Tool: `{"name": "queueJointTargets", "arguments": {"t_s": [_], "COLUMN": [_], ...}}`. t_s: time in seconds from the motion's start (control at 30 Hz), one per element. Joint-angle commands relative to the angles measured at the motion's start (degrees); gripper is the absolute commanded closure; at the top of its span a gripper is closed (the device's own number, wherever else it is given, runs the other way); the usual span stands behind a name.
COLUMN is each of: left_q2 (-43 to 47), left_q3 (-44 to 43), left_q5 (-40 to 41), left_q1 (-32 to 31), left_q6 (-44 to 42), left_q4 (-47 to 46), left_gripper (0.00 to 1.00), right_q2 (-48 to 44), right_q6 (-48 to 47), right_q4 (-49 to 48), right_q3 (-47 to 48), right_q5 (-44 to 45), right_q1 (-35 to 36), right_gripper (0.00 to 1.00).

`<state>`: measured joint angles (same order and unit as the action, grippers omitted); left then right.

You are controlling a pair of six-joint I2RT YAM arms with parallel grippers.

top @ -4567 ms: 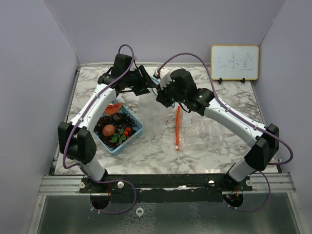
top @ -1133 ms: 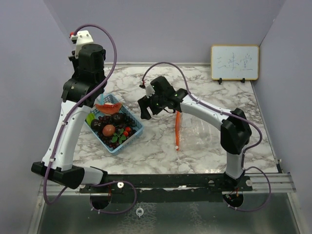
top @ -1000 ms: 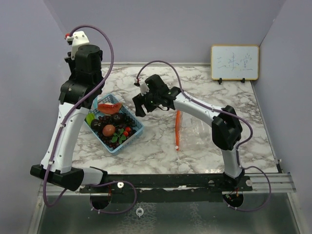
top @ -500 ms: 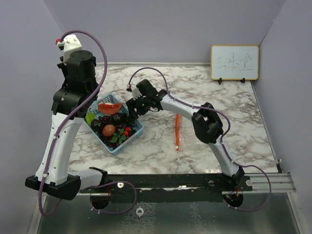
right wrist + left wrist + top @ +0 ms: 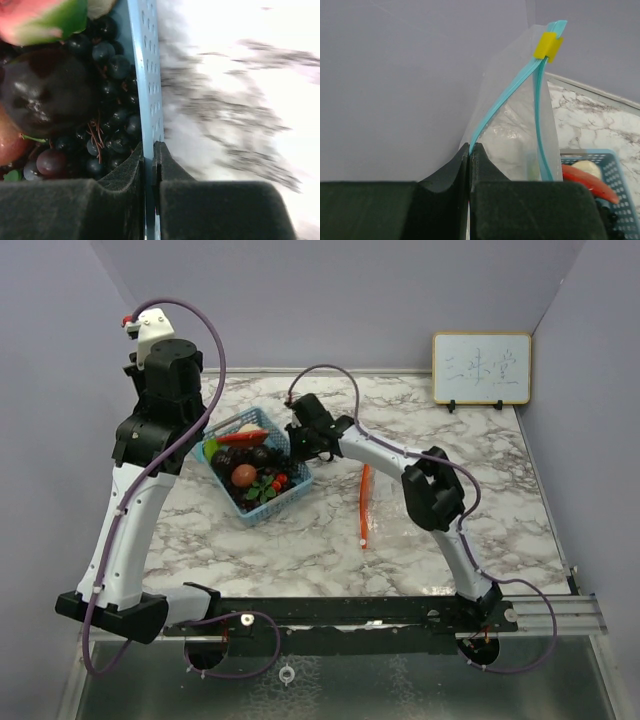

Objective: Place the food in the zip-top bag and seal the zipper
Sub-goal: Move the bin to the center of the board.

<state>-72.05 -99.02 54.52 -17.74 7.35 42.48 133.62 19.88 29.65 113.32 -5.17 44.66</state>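
The food lies in a light-blue basket (image 5: 291, 492): dark grape bunches (image 5: 240, 458), a red watermelon wedge (image 5: 243, 437), a reddish round fruit (image 5: 244, 475), cherry tomatoes (image 5: 280, 481) and green leaves (image 5: 262, 493). My right gripper (image 5: 296, 446) is shut on the basket's right wall (image 5: 150, 75), with grapes (image 5: 110, 60) just inside it. My left gripper (image 5: 147, 383) is raised at the left and shut on the edge of a clear zip-top bag (image 5: 520, 125) with a blue zipper and a yellow slider (image 5: 547, 46). The bag hangs open above the basket's left end.
A second clear bag (image 5: 420, 510) with an orange zipper strip (image 5: 364, 502) lies flat on the marble table right of centre. A small whiteboard (image 5: 481, 368) stands at the back right. Purple walls close in the left, back and right sides.
My right gripper reached left, closed on the basket's wall and dragged the basket right and away. My left arm rose with the bag earlier and has barely moved since.
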Motion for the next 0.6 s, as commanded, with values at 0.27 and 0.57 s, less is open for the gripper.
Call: {"name": "queueJointTargets", "arguments": {"t_s": [0.27, 0.57], "left_q2": [-1.88, -4.75], "left_q3": [-0.87, 4.68], "left_q5": [-4.14, -17.04], "left_q1": [0.02, 0.07], "left_q6": [4.23, 11.49], "left_q4": [0.46, -1.49], "left_gripper": [1.0, 1.0], "right_q2": [-7.82, -14.68], "right_q6": [7.07, 2.52], "right_q4": [2.55, 0.51], "right_q3": [-9.8, -20.64], "right_q5": [19.77, 19.66], "right_q1": [-14.84, -18.47], "right_gripper": [0.98, 0.98]}}
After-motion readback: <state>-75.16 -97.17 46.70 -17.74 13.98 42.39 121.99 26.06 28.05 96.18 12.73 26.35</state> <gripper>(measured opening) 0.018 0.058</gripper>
